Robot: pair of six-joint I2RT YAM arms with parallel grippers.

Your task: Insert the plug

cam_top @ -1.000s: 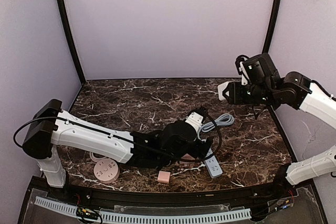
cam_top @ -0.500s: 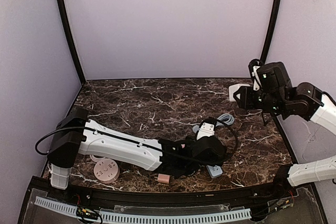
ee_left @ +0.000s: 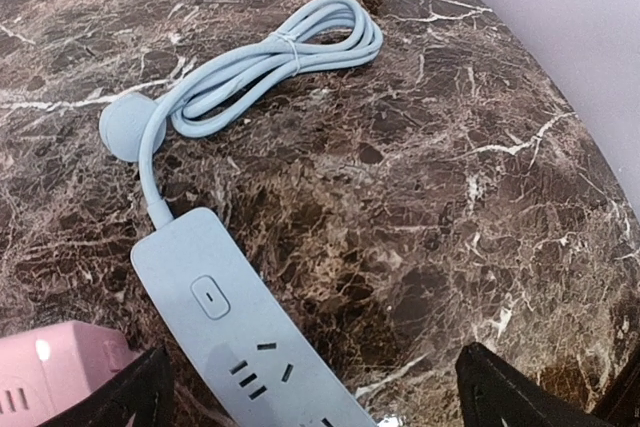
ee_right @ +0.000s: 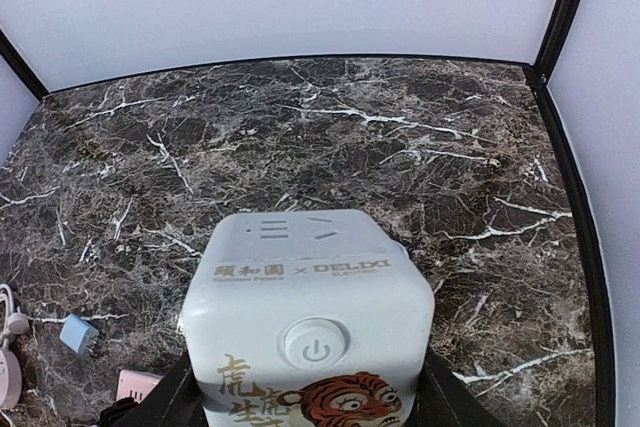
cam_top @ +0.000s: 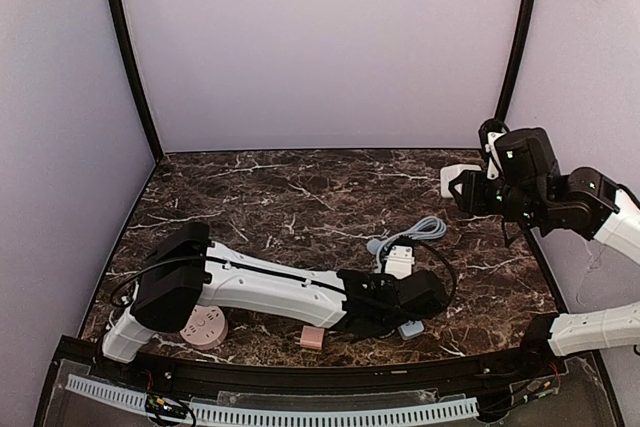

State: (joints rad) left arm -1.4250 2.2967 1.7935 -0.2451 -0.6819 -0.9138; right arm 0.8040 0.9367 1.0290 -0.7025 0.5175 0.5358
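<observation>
A light blue power strip (ee_left: 225, 317) lies on the marble table, and its bundled cable (ee_left: 270, 57) ends in a round blue plug (ee_left: 125, 127) lying flat beside it. My left gripper (ee_left: 320, 392) hovers open just over the strip's socket end, with one finger on each side and nothing held. From above, the left gripper (cam_top: 405, 297) covers most of the strip (cam_top: 408, 328). At the right my right gripper (ee_right: 305, 397) is raised and shut on a white cube socket (ee_right: 310, 287) with a tiger print, which also shows from above as the cube (cam_top: 458, 179).
A pink round socket (cam_top: 204, 328) and a small pink block (cam_top: 313, 338) sit near the front edge. A pink box (ee_left: 50, 372) lies just left of the strip. The left arm (cam_top: 270, 292) stretches low across the front. Purple walls and black posts enclose the table.
The left arm has stretched further right and lower over the strip, with its jaws spread a little wider. The right arm has drawn right with the cube.
</observation>
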